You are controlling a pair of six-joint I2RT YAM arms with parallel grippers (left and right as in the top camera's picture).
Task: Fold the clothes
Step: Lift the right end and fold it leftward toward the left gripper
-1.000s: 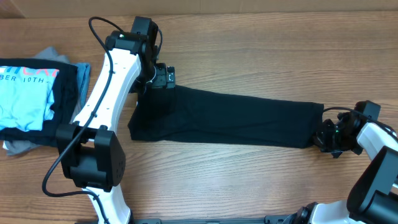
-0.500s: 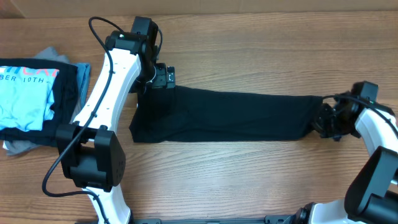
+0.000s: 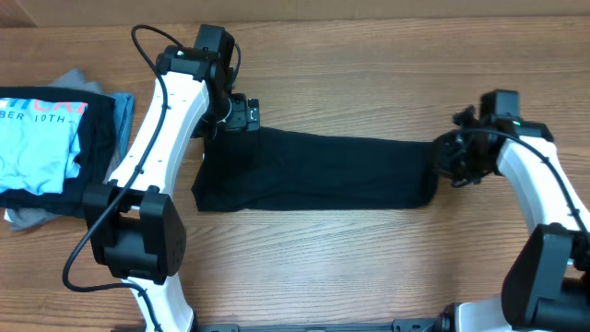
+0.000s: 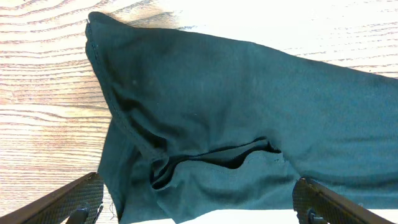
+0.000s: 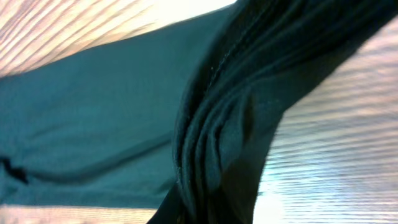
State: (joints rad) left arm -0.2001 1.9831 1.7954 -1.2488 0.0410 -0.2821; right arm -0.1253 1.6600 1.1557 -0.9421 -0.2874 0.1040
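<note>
A black garment lies as a long folded band across the wooden table. My left gripper hovers open at its top left corner; in the left wrist view the cloth spreads below the wide-apart fingers, which grip nothing. My right gripper is shut on the garment's right end, which is raised and bunched. In the right wrist view the gathered folds fill the frame and hide the fingers, with the flat part of the garment behind.
A pile of clothes sits at the left edge: a light blue T-shirt on top, a grey garment and dark cloth under it. The white left arm runs between the pile and the black garment.
My right gripper has carried the garment's right end leftward and slightly toward the far side, so the band now looks shorter. The left arm has not moved.
</note>
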